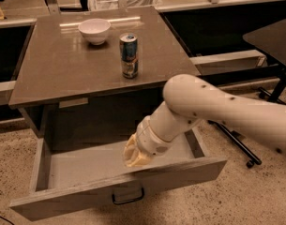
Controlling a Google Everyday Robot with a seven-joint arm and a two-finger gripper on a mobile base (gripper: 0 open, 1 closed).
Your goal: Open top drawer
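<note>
The top drawer (81, 170) stands pulled well out from under the bench (58, 74), its front panel at 6 o'clock with the black loop handle (128, 197) at its centre. The gripper (135, 156) sits inside the drawer, just behind the front panel and a little above the handle. Whether it is open or closed, I cannot tell.

The main risk, as I judge it, is overtravel. The drawer looks close to full extension, so any further pull toward 6 o'clock could drag it off its runners or tip the front down. A second risk is the arm (217, 107), which reaches in from 3 o'clock close under the bench edge. If it lifts carelessly, it could knock the bench and topple the can (129, 55), which stands upright near the middle. The bowl (94, 30), at 11 o'clock from the can, is less likely to be upset.

The gripper's tip is in view, but I cannot tell whether it touches the front panel. The runners and anything below this drawer are out of sight. The arm is cut off at the right border, and its base is not shown.
</note>
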